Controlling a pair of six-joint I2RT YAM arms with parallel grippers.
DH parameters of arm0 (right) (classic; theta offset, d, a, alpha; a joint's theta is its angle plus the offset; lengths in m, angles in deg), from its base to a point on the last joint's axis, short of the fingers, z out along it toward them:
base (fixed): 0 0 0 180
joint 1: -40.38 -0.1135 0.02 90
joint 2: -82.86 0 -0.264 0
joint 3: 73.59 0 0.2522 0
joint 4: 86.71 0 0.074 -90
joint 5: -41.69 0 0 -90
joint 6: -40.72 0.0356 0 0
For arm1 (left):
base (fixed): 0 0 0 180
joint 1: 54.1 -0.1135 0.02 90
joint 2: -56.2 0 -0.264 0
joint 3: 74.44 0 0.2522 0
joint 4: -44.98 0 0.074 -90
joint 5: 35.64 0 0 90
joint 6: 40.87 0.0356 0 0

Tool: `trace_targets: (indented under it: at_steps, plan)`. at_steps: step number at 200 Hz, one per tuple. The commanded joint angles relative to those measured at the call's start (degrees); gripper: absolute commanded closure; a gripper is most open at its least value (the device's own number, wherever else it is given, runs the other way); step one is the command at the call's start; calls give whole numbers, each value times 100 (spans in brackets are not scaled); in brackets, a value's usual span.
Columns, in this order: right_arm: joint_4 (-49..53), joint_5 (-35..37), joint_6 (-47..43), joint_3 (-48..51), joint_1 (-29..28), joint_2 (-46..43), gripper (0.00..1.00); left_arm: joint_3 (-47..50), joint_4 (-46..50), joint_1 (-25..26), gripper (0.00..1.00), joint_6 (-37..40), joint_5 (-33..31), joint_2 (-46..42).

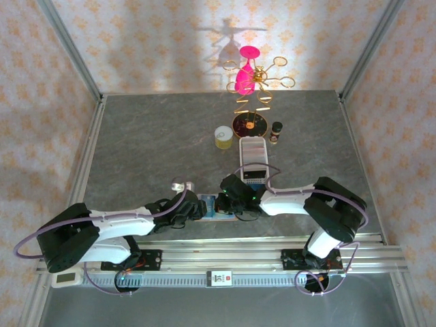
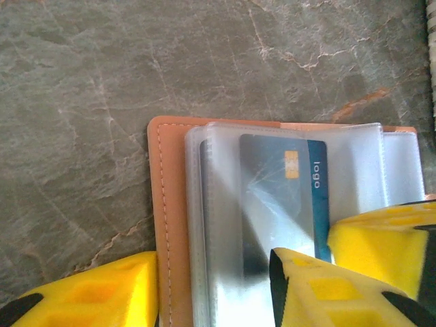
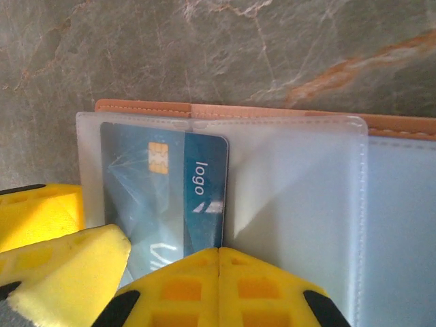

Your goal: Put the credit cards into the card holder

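The card holder (image 2: 167, 204) lies open on the grey table, tan leather edge at its left and clear plastic sleeves (image 3: 293, 204) spread over it. A blue credit card (image 3: 204, 197) marked "logo" sits partly under a clear sleeve. In the right wrist view, my right gripper (image 3: 218, 251) is shut, its tips together at the card's near edge. My left gripper (image 2: 211, 262) is open. One of its fingers (image 2: 88, 293) is beside the leather edge and the other rests on the sleeves. In the top view both grippers meet over the card holder (image 1: 225, 215) near the front edge.
A long white tray (image 1: 253, 153) stands just behind the grippers, with something bluish in its near end. Farther back are a yellow tape roll (image 1: 223, 137), a dark round dish (image 1: 248, 124), a small dark bottle (image 1: 276, 132) and a pink and gold stand (image 1: 248, 78).
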Motion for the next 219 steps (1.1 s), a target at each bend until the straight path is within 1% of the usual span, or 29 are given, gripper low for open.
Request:
trace_targets:
  at_steps: [1,48,74,112,128,154,183,219]
  plan:
    - [88,122,-88,-184,-104,141,97,236,80,33,55,-188,369,69]
    - [-358,28,-11,-191,-151,87,97,278,36,33,54,-201,388,242]
    - [-229,144,-2,-186,-151,-70,97,276,91,33,58,-213,294,385]
    - [285,593,37,-49,-151,-606,91,254,181,33,64,-187,230,636]
    - [538,799,56,52,-158,-796,86,272,166,33,65,-170,228,670]
    - [960,1074,93,185,-156,-922,81,285,177,33,65,-165,211,711]
    - [840,1015,212,373,-153,-974,73,298,166,33,66,-152,219,701]
    - [628,835,236,384,-152,-784,70,282,167,36,66,-152,228,705]
